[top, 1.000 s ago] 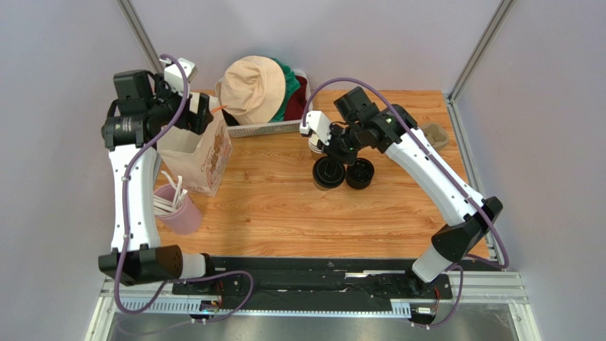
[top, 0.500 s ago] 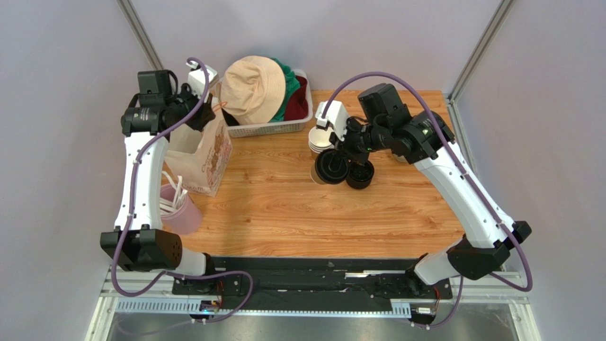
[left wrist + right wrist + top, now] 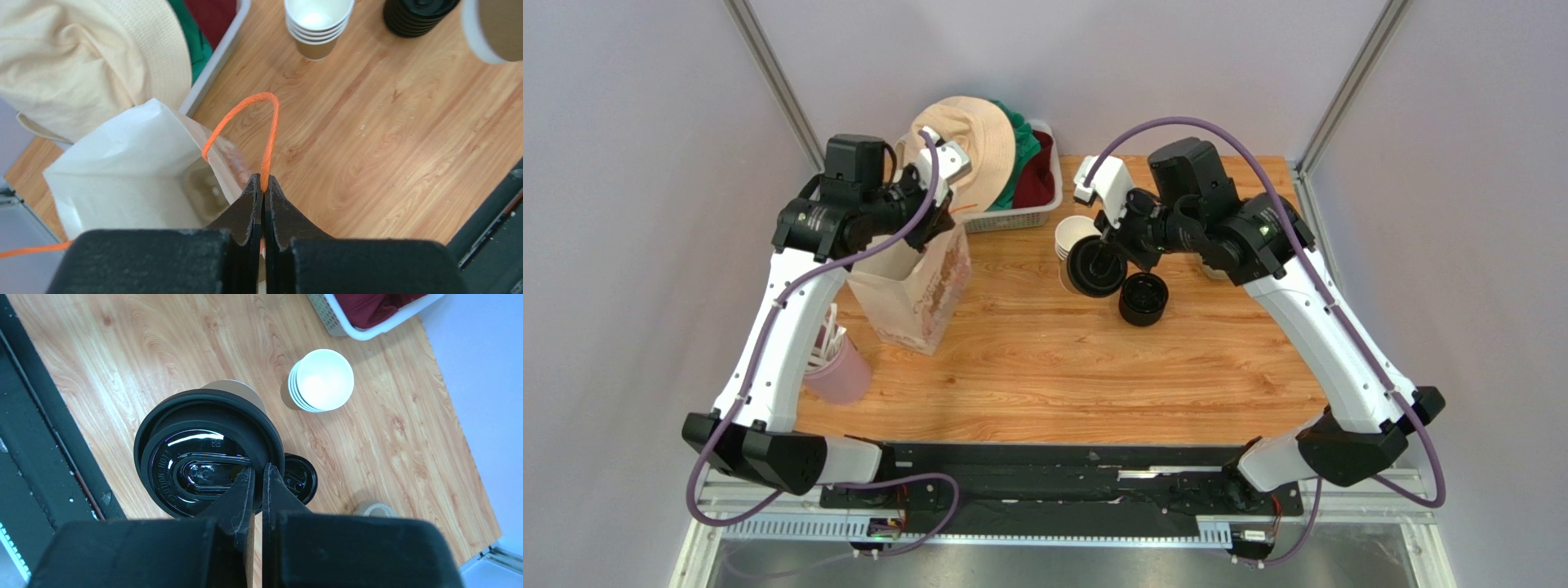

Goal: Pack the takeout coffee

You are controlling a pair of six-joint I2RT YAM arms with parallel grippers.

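The takeout coffee (image 3: 209,453), a kraft-brown cup with a black lid, hangs above the table in my right gripper (image 3: 258,471), which is shut on the lid's rim. In the top view the takeout coffee (image 3: 1095,265) sits under the right gripper (image 3: 1109,251), right of centre. The brown paper bag (image 3: 909,288) stands open at the left. My left gripper (image 3: 264,180) is shut on its orange handle (image 3: 245,110), and the bag's (image 3: 123,165) mouth gapes below the fingers. Seen from the top, the left gripper (image 3: 938,224) is over the bag's top edge.
A stack of empty paper cups (image 3: 1071,237) and a stack of bare black lids (image 3: 1143,298) stand close to the held cup. A white basket (image 3: 1014,214) of hats is at the back. A pink cup of straws (image 3: 836,368) stands left of the bag. A molded-pulp cup holder lies at the right.
My left gripper closed on the bag's orange handle and pulled the bag rightward toward the centre. The right gripper raised the lidded cup up and away from the lid stack.
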